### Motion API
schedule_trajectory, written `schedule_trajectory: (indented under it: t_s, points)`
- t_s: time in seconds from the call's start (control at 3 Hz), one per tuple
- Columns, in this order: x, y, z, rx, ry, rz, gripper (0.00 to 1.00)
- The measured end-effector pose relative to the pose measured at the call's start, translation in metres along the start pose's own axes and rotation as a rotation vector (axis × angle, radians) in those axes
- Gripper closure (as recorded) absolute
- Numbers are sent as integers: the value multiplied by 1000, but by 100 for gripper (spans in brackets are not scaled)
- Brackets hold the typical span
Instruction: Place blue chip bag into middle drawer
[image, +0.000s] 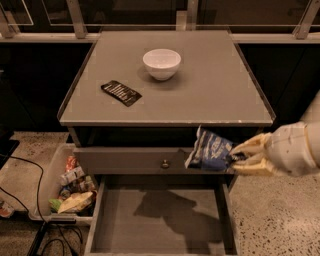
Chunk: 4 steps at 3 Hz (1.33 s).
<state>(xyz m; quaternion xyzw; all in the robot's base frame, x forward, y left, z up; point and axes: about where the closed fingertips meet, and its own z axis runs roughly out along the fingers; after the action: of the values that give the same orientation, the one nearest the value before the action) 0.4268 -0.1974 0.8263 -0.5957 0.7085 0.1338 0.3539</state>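
Middle drawer (120, 222) sits open below, blue chip bag (209, 150) hangs over its right rear, apparently clear of the floor, pinched in the clamped gripper (238, 158); mid-carry, next move: lower inward, then release.

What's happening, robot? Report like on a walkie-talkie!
Claw right of cabinet, shut on blue chip bag. Bag held in air over open middle drawer. Nothing between them.
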Motion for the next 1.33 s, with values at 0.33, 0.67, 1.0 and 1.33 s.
schedule_trajectory:
  t_s: [0.33, 0.67, 1.0, 1.33]
  points:
    - [17, 38, 27, -24, 11, 9, 100]
    - [29, 42, 71, 38, -19, 18, 100]
    - [27, 47, 80, 22, -18, 16, 100]
    - [43, 62, 128, -26, -18, 30, 100]
